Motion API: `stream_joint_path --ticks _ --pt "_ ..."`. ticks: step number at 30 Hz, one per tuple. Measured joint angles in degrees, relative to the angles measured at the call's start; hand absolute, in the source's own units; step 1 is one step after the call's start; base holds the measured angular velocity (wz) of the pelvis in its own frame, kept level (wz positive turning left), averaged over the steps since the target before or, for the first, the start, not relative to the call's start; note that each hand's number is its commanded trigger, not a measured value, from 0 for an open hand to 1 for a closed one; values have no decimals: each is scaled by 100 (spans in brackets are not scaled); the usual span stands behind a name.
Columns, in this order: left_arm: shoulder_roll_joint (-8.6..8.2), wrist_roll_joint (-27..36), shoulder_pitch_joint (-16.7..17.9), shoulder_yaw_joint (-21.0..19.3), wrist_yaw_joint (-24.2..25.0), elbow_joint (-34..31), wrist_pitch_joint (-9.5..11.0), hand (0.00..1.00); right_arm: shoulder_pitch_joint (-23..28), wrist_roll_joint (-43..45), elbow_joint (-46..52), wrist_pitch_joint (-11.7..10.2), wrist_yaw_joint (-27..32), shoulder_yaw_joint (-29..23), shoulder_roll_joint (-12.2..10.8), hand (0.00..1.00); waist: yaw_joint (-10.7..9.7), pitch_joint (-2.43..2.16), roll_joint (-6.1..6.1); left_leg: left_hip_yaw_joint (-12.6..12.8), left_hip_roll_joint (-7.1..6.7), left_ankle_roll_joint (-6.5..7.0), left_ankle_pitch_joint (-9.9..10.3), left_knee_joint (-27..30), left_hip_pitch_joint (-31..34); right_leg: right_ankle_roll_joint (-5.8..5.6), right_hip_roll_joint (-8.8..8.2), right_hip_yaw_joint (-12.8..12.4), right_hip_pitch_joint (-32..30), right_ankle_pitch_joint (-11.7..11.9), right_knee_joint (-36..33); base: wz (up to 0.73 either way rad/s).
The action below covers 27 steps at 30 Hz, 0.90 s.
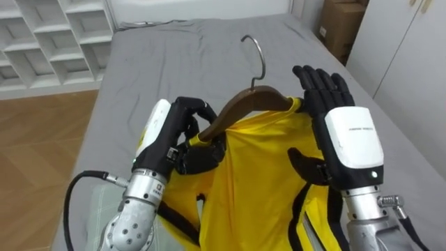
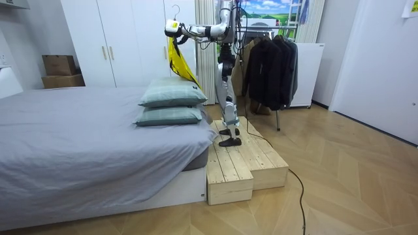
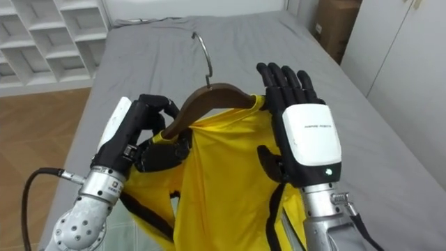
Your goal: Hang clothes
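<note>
Left hand (image 1: 182, 132): you're clamping the wooden hanger (image 1: 240, 104) by its left arm.
Right hand (image 1: 346, 136): fingers straight, lying flat against the yellow shirt (image 1: 254, 174) at its shoulder.
Shirt: draping between your hands; soft, light, likely slippy, so grab the stiff hanger.

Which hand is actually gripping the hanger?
The left hand: its fingers curl round the wooden hanger; the right hand lies open against the yellow shirt.

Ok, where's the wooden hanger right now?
In the eye views the wooden hanger is held up over the grey bed, inside the yellow garment; the left hand curls round its left end and the open right hand is at its right end.
</note>
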<state>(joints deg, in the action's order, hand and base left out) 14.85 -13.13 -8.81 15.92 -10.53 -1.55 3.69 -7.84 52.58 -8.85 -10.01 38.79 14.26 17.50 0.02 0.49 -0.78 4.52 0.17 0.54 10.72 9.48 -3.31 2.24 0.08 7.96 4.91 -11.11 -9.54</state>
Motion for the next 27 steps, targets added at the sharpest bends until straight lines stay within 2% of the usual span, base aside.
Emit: stream_joint_path --ticks 9,12,13,14,15,16,17,18,19,20,22,23,27 --pt "-35 -26 -2 14 25 -88 -1 100 -170 167 -504 -52 483 -5 16 0 18 -4 -6 -24 11 0 0 4 2 0 11 12 -7 0 -10 0" --pt "-25 -29 -42 97 25 -238 -2 100 -236 147 -639 -28 573 -3 35 0 41 -7 -8 -231 9 0 0 -2 -3 0 15 122 -5 0 -42 4" --pt "-26 -30 -72 150 25 -264 -7 100 -237 119 -655 -17 591 -2 40 0 44 -13 3 -402 43 3 -5 -19 -30 -8 31 203 -73 -7 -211 -9" --pt "-22 -28 -110 229 9 -256 -50 100 -249 58 -730 -15 598 3 13 0 69 -13 65 -911 213 -6 -39 -50 -94 -5 116 236 -501 -183 -797 -23" --pt "25 -30 -113 234 4 -271 -60 100 -270 47 -771 -18 591 11 -36 0 115 -22 75 -1159 290 -11 -37 -37 -95 38 193 67 -686 -173 -708 -73" --pt "116 -76 -115 141 -32 -295 -67 100 -416 122 -817 -52 571 80 -61 0 194 -41 31 -1311 334 -100 22 37 -12 186 240 -121 -1092 242 -133 -62" --pt "101 -115 -131 63 3 -276 -158 100 -515 180 -856 -78 623 181 28 0 95 -44 150 -1306 437 -295 265 90 -16 150 216 45 -1244 851 -213 -41" --pt "81 -123 -144 68 44 -290 -205 100 -504 162 -890 -37 650 202 39 0 26 -48 154 -1185 456 -308 277 80 -25 159 221 136 -1211 844 -229 6" --pt "51 -124 -165 71 123 -324 -228 100 -500 144 -986 25 659 182 43 0 1 -39 130 -863 485 -337 235 39 -47 160 225 205 -1159 843 -225 18" --pt "49 -132 -168 74 145 -393 -256 100 -501 124 -1016 78 690 165 78 0 -29 -35 116 -692 504 -330 201 -19 -59 160 231 202 -1131 842 -206 17" --pt "35 -149 -170 91 144 -425 -298 100 -510 110 -1065 131 692 108 90 0 -40 -36 109 -631 485 -316 191 -57 -71 149 245 212 -1129 833 -208 26" --pt "32 -150 -171 110 144 -426 -336 100 -523 123 -1130 133 690 99 86 0 7 -41 65 -637 446 -291 176 -55 -79 138 228 195 -1126 827 -208 13" --pt "62 -140 -197 108 143 -443 -366 100 -525 145 -1138 133 689 118 89 0 111 -38 38 -638 316 -234 142 3 -55 113 144 200 -1081 792 -189 7"
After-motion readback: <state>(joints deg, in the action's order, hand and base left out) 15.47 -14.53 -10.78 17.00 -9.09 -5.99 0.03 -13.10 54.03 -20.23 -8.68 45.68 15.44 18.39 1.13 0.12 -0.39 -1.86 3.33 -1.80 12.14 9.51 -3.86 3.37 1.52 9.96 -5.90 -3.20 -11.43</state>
